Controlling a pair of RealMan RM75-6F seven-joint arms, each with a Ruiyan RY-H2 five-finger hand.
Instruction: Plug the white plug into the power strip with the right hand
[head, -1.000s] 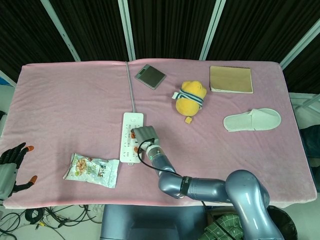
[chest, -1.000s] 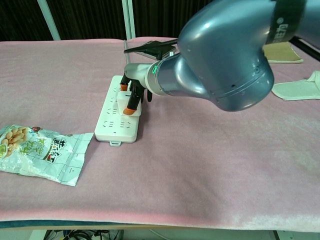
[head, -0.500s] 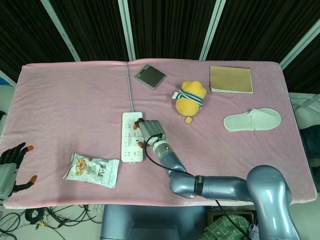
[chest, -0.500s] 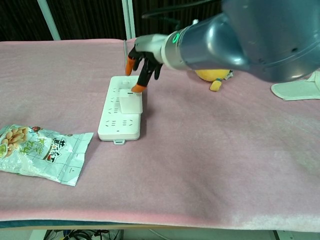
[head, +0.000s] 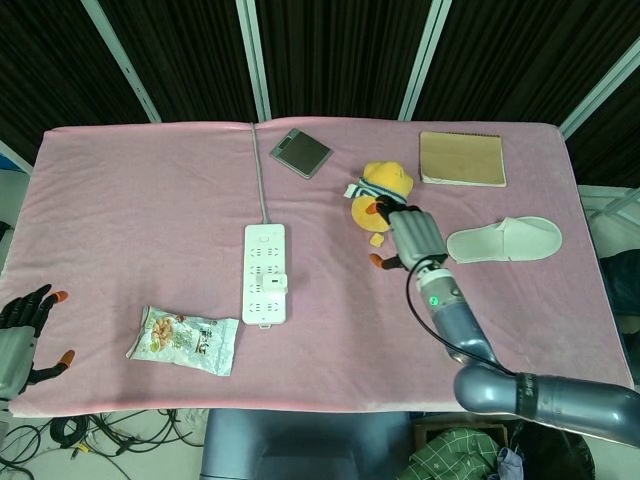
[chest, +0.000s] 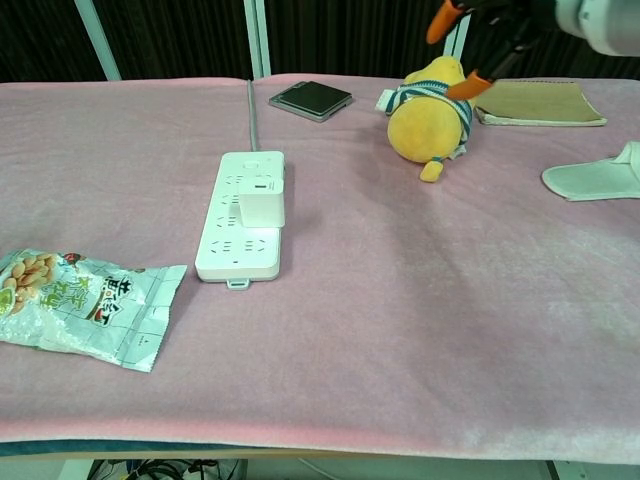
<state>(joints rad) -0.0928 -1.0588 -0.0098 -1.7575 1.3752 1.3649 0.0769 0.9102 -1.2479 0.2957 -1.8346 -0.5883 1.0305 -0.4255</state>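
The white power strip (head: 264, 273) (chest: 240, 215) lies on the pink cloth left of centre, its grey cord (head: 262, 170) running to the far edge. The white plug (head: 278, 284) (chest: 262, 206) stands seated in the strip's right side. My right hand (head: 414, 238) (chest: 482, 40) is raised well to the right of the strip, beside the yellow plush toy, fingers spread and holding nothing. My left hand (head: 20, 335) hangs off the table's near left corner, its fingers apart and empty.
A yellow plush toy (head: 382, 196) (chest: 432, 108) sits mid-table. A snack bag (head: 186, 340) (chest: 75, 303) lies near the front left. A dark phone-like device (head: 301, 152), a brown notebook (head: 461, 158) and a white slipper (head: 505, 240) lie further back and right.
My right hand has let go of the plug, lifted off the strip and swung right past the plush toy. The plug stays seated in the strip.
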